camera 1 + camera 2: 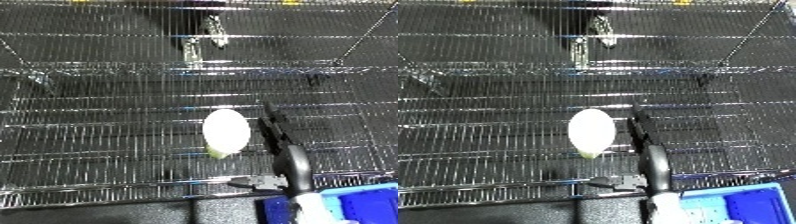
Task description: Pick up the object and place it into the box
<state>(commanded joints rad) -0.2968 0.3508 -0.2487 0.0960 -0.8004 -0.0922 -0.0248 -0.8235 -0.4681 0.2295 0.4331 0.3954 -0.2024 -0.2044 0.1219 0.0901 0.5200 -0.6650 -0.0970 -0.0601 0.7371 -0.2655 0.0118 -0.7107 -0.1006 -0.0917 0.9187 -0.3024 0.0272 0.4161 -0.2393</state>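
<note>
The step in hand, as I judge it, is the reach and grasp: the right hand (282,150) must close around the white egg-shaped object w/ a pale yellow-green lower tip (226,131) before anything can go to the bin. To do this well, the fingers should go further past the far end of the object while the thumb comes in from the other side, so the smooth rounded body sits between them and does not slip out or roll over the wires; the lift should come only after both sides have contact. The object lies on the silver wire-grid shelf (107,140), just beside the hand, on its left side, approx. level w/ the fingers. The black fingers (636,125) are stretched out nearly straight along the object's right side; the hand is spread and holds nothing. Whether the fingers already touch the object or stay a little apart, I cannot tell. A short black part, probably the thumb, points left from the palm, nearer to the robot than the object. The blue plastic bin (364,200) is close behind the hand, toward the robot and a bit right, so the carry will be short. The left hand is not visible.
</note>
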